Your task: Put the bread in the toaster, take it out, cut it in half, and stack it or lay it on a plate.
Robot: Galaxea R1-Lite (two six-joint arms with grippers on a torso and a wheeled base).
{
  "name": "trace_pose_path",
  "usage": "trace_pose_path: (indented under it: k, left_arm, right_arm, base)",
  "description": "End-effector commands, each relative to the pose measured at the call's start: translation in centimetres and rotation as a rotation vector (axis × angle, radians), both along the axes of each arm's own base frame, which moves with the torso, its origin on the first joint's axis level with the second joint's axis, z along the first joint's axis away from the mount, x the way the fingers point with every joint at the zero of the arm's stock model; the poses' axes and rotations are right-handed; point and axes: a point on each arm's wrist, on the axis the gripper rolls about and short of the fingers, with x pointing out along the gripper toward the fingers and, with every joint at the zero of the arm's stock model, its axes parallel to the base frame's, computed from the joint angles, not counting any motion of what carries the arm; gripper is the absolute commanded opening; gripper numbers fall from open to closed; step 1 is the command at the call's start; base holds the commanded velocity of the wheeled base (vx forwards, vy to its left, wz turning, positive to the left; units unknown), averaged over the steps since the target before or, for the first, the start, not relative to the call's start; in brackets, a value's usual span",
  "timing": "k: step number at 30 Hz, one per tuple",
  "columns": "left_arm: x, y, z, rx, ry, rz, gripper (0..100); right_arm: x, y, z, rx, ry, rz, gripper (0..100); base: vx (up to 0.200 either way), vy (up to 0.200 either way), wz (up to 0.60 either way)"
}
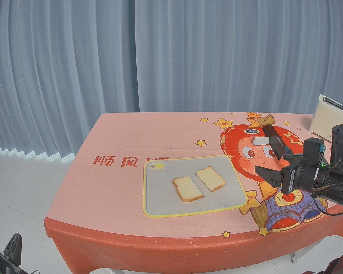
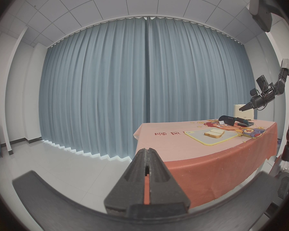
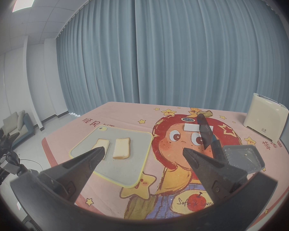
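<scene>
Two half slices of bread [image 1: 187,189] [image 1: 210,178] lie side by side on a grey cutting board [image 1: 160,202] with a yellow rim. A black knife [image 1: 276,141] lies on the tablecloth to the right of the board, and a cream toaster [image 1: 329,117] stands at the far right. My right gripper [image 1: 272,163] hovers open above the table's right side, near the knife, with nothing between its fingers [image 3: 86,159]. The right wrist view shows the bread [image 3: 122,147], the knife [image 3: 206,133] and a dark grey plate [image 3: 244,158]. My left gripper [image 2: 146,164] is shut and empty, low beside the table's left end.
The pink printed tablecloth [image 1: 141,137] covers the whole table, with bare room left of and behind the board. A blue-grey curtain [image 1: 171,46] hangs behind the table. The table's front edge [image 1: 179,244] drops to a white floor.
</scene>
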Motion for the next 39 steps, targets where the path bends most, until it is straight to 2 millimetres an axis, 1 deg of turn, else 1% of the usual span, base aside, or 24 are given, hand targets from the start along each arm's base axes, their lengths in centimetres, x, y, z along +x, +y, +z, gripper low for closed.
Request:
trace_pose_path:
  k: [1,39]
  left_arm:
    - [0.01,0.0,-0.52,0.0,0.001,0.0,0]
    - [0.01,0.0,-0.52,0.0,0.001,0.0,0]
  right_arm:
    - [0.02,0.06,-0.19,-0.004,0.007,0.002,100]
    - [-0.2,0.39,-0.32,-0.008,0.012,0.019,100]
  base:
    - [0.0,0.0,0.0]
    - [0.0,0.0,0.0]
